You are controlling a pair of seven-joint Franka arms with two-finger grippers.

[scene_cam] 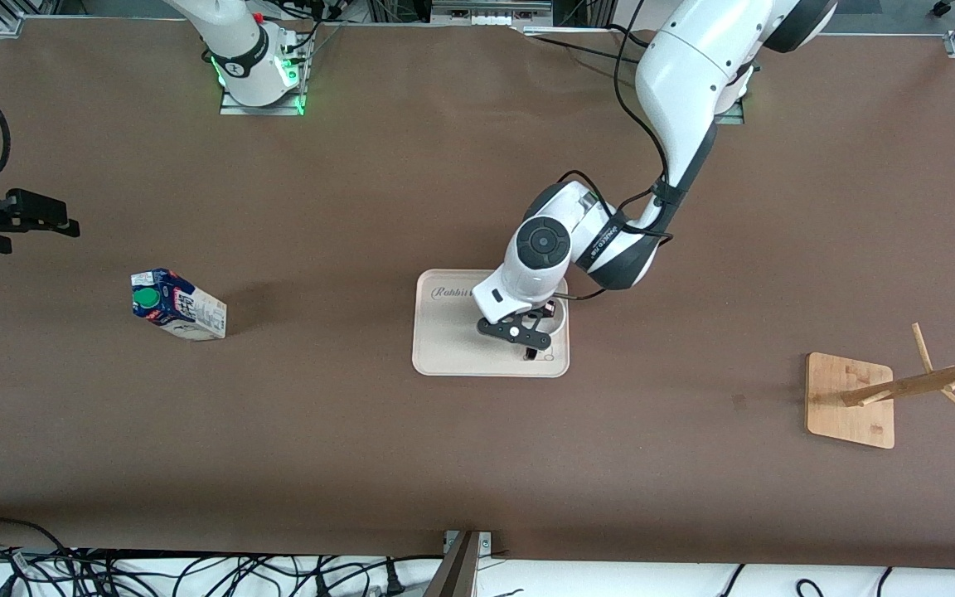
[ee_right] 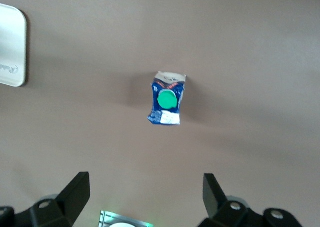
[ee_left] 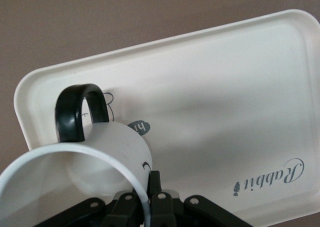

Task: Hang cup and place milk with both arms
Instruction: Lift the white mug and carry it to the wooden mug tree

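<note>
The white cup (ee_left: 100,157) with its black loop handle (ee_left: 80,112) sits on the cream tray (ee_left: 225,87), its mouth tipped toward the left wrist camera. My left gripper (ee_left: 149,184) is shut on the cup's rim, one finger (ee_left: 155,182) outside the wall. From the front, the left gripper (scene_cam: 527,336) is low over the tray (scene_cam: 444,348) and its wrist hides most of the cup (scene_cam: 559,322). The milk (scene_cam: 177,304), blue and white with a green cap, stands toward the right arm's end of the table. My right gripper (ee_right: 146,181) is open above the milk (ee_right: 167,104), holding nothing.
A wooden cup rack with a square base (scene_cam: 850,400) and a pegged pole (scene_cam: 925,383) stands toward the left arm's end of the table. Bare brown tabletop lies between the tray and the rack. Cables run along the table edge nearest the front camera.
</note>
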